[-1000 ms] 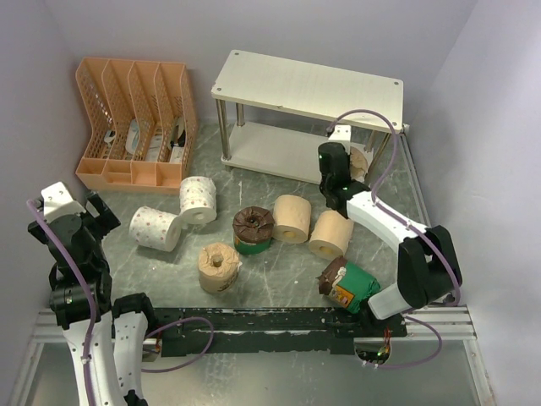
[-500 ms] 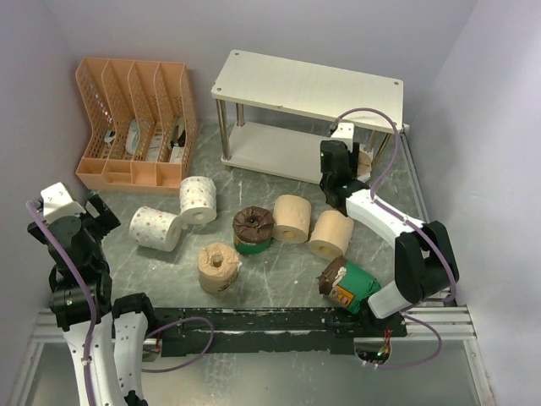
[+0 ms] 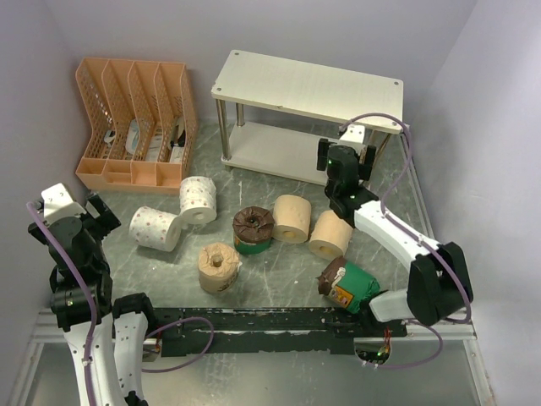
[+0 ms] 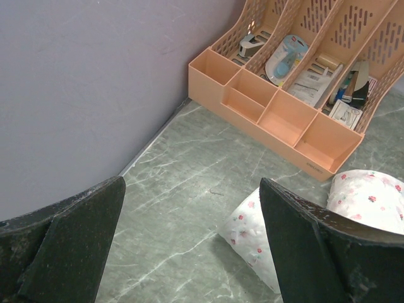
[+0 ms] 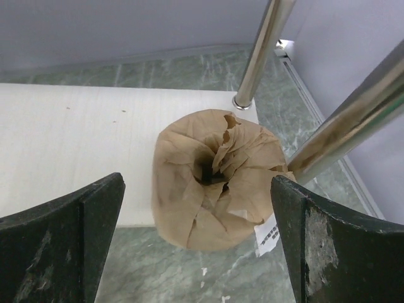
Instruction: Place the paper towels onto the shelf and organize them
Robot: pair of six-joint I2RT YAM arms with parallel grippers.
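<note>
The shelf [image 3: 308, 85] stands at the back, and a tan paper towel roll [image 5: 218, 177] sits at the right end of its lower board [image 5: 76, 145], between two metal legs. My right gripper [image 3: 353, 150] [image 5: 197, 189] is open, its fingers on either side of that roll and clear of it. On the table lie two white speckled rolls [image 3: 155, 228] [image 3: 199, 200], three tan rolls [image 3: 220, 266] [image 3: 292, 217] [image 3: 330, 233] and two green-banded rolls [image 3: 254, 228] [image 3: 348, 285]. My left gripper [image 3: 97, 216] [image 4: 192, 189] hangs open at the near left, holding nothing, short of a white roll [image 4: 249, 230].
An orange slotted file organizer [image 3: 135, 118] [image 4: 278, 113] with small office items stands at the back left. Walls close in the left, back and right sides. A thin shelf leg [image 5: 262, 50] rises just behind the placed roll, and another [image 5: 353, 126] crosses to its right.
My right gripper has gone from shut on the tan roll to open, letting it go on the lower board. The right arm shifted slightly right. The left arm has not moved.
</note>
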